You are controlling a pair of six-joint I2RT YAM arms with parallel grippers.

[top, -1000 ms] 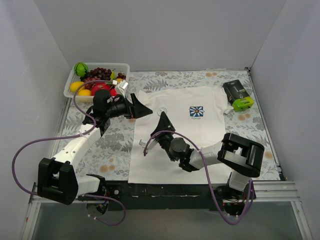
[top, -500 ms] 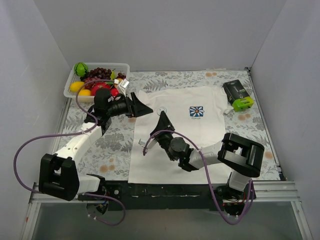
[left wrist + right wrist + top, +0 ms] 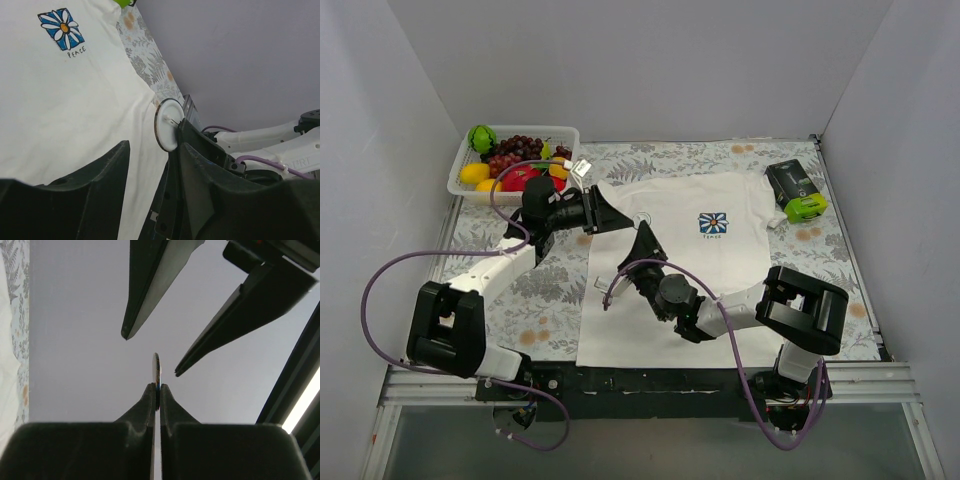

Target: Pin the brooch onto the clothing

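- Two grippers are brought close together near the middle of the overhead view, over the left part of the white T-shirt (image 3: 740,250), which is spread flat on the floral tablecloth (image 3: 545,285).
- The brooch (image 3: 156,371) is clamped between the closed fingertips of the right gripper (image 3: 157,387). In the right wrist view it is seen edge-on at the centre of the frame, as a thin sliver standing up from the tips against the grey wall.
- In the left wrist view the same brooch is shown face-on, just right of centre, as a white disc with a dark rim and a small fitting across its face. It is gripped at its right edge by the dark tips of the right gripper.
- The left gripper (image 3: 150,354) is held with its fingers apart. Its two dark tips are seen in the upper half of the right wrist view, one on either side of the brooch's top edge, with a gap left on each side.
- In the left wrist view the brooch is placed just beyond the gap between the left fingers (image 3: 105,185), nearer the right-hand one.
- A blue square flower logo (image 3: 61,29) is printed on the T-shirt at the upper left of the left wrist view.
- A white basket (image 3: 454,183) of fruit is set at the upper left of the overhead view.
- A green and black device (image 3: 796,191) is laid at the upper right of that view, just beside the T-shirt's sleeve.
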